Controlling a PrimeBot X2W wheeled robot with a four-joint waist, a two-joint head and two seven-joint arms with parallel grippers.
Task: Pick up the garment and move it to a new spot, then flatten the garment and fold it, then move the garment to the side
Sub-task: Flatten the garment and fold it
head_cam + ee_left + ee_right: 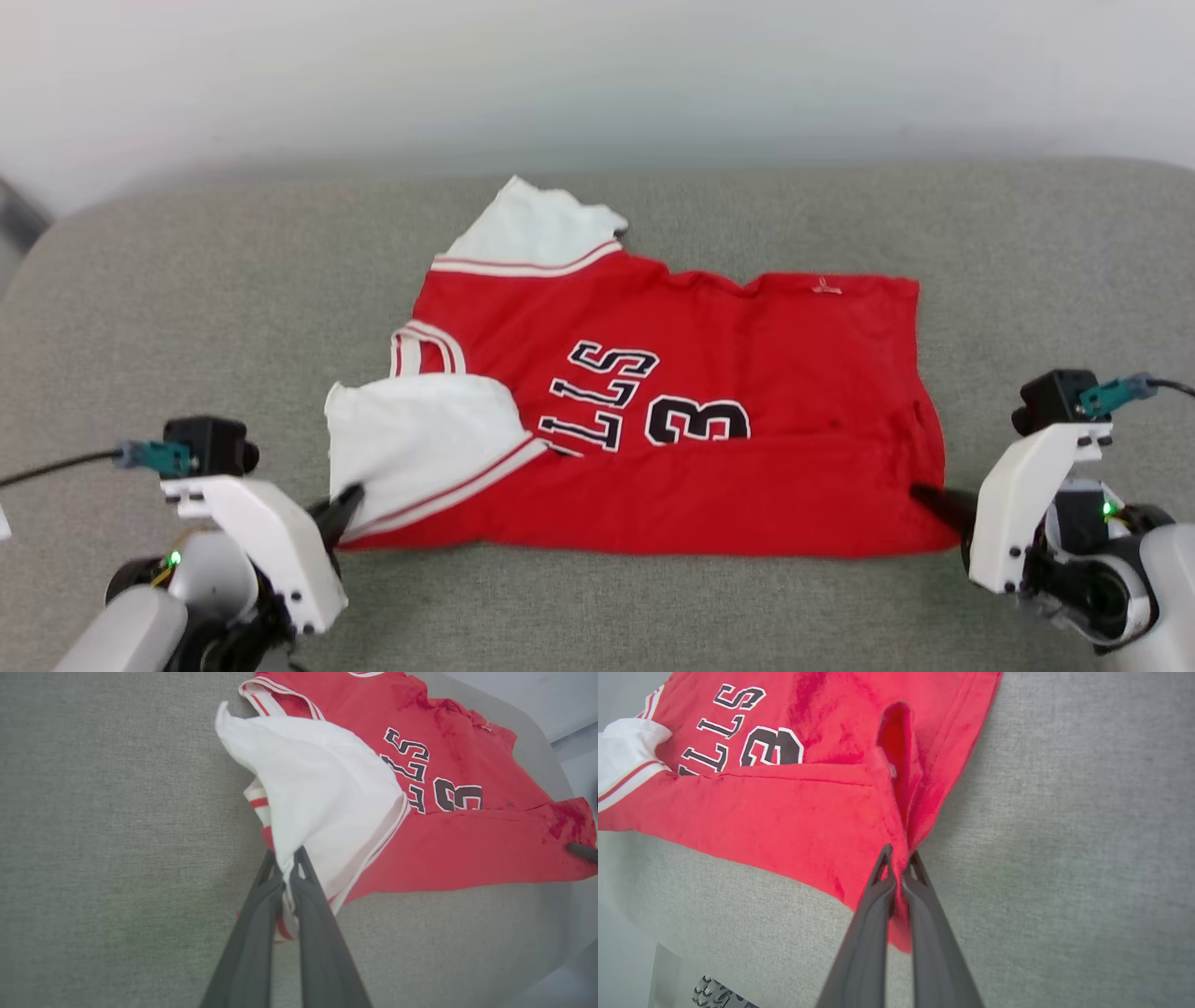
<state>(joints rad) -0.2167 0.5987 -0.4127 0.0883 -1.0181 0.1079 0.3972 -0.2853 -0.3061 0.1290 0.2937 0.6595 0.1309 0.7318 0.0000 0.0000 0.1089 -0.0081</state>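
The garment [709, 411], a red jersey shirt with white sleeves and black lettering, lies spread sideways on the grey table [187, 308], its near long edge folded up over the number. My left gripper [350, 499] is shut on the white sleeve at the garment's near left corner; the left wrist view shows the white cloth [317, 793] pinched between the dark fingers [261, 914]. My right gripper [920, 492] is shut on the red hem corner at the near right; in the right wrist view the red fabric [794, 812] bunches up between the fingers [878, 914].
A pale wall [597, 75] rises behind the table's far rounded edge. Bare grey table surface surrounds the garment on every side [607, 616]. The right wrist view shows the table's near edge and floor below at lower left [626, 961].
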